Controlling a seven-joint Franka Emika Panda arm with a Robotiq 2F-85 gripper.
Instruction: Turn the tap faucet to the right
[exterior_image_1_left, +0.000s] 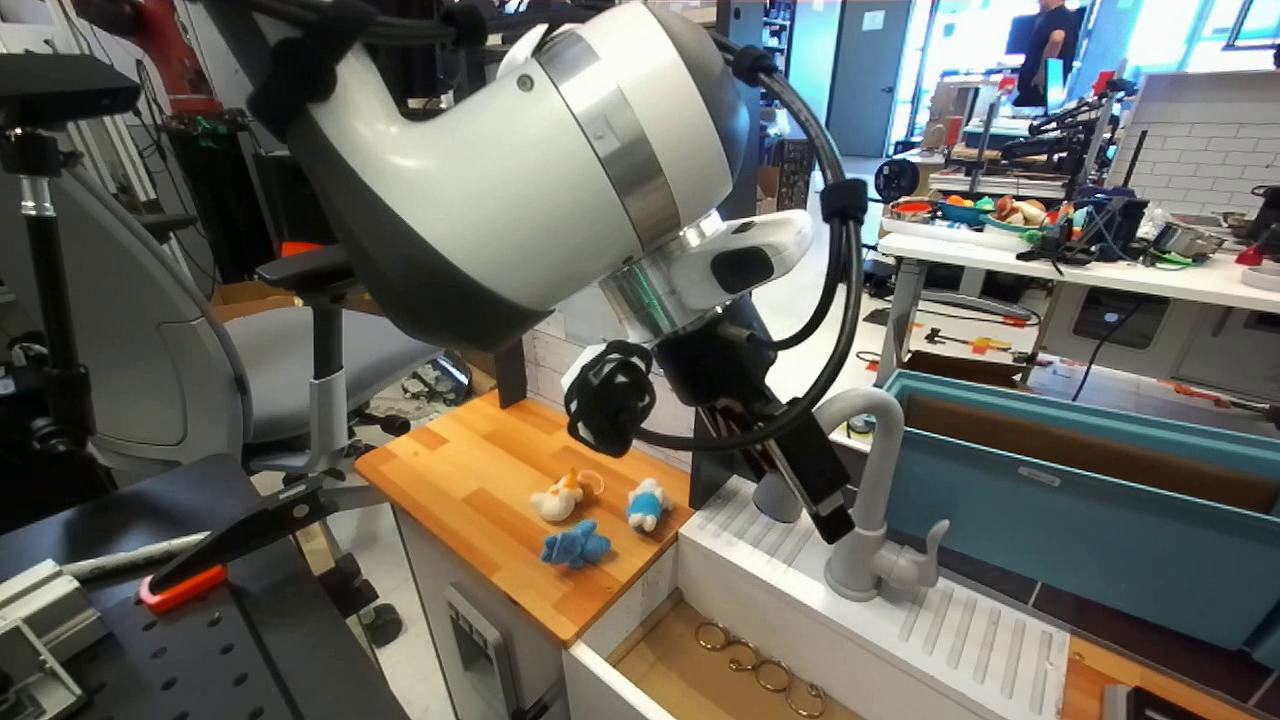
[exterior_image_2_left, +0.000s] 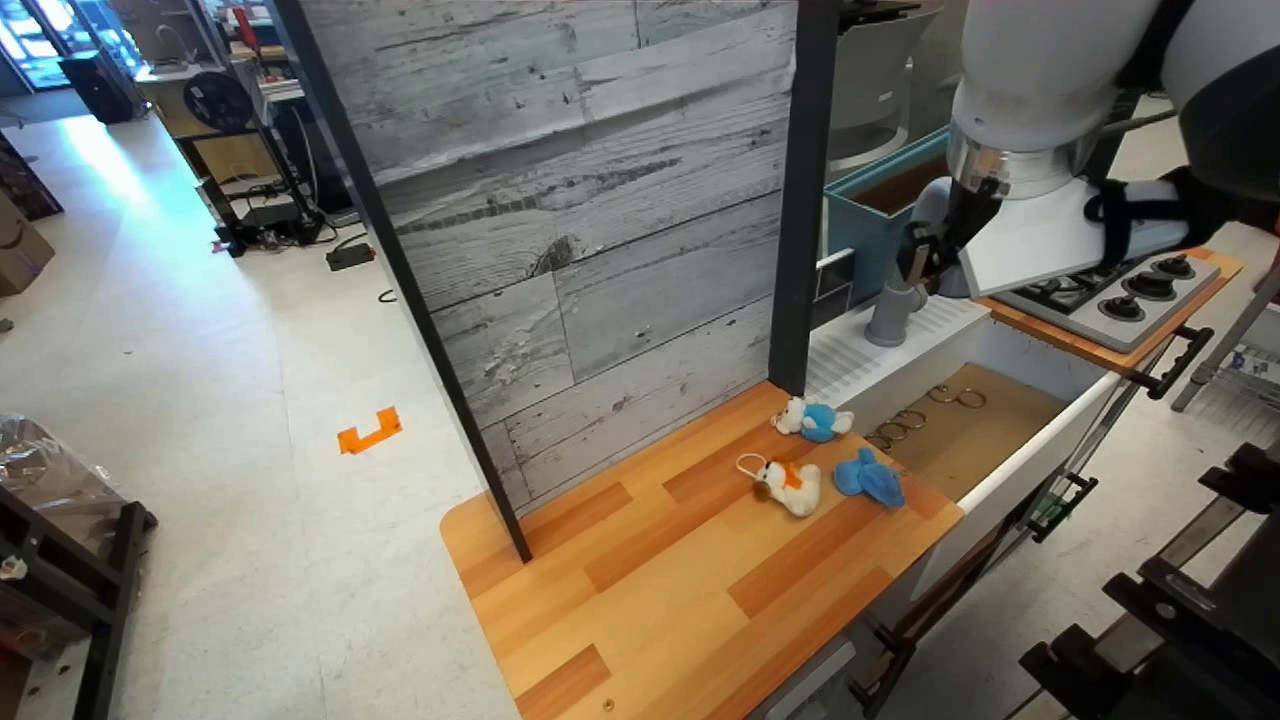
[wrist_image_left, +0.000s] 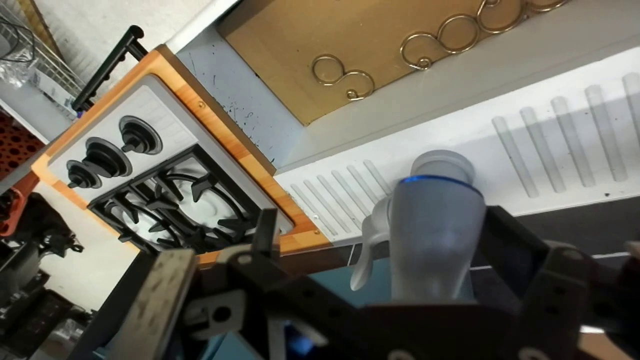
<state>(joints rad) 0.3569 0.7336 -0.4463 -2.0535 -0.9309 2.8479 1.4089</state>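
Sink (exterior_image_2_left: 990, 430) holds looped wires (wrist_image_left: 424, 63); gripper (wrist_image_left: 381, 221) gapes near the tap faucet (exterior_image_1_left: 880, 475).

- The tap faucet (exterior_image_1_left: 878, 485) stood on a ledge (exterior_image_1_left: 800, 577) behind the sink (exterior_image_2_left: 985, 440), ribbing (wrist_image_left: 573, 141) on either side of its base.
- Wire loops (wrist_image_left: 343, 77) lay in the sink.
- A bin (exterior_image_1_left: 1060, 515) sat behind the ledge.
- Three toys (exterior_image_2_left: 792, 488) rested on the worktop (exterior_image_2_left: 650, 610) at one end of the sink, with a cooktop (wrist_image_left: 172, 165) at the opposite end.
- A panel (exterior_image_2_left: 600, 220) stood along one edge of the worktop.
- In the wrist view, the spout (wrist_image_left: 436, 227) showed between the fingers (wrist_image_left: 265, 235) of the gripper (wrist_image_left: 380, 215).
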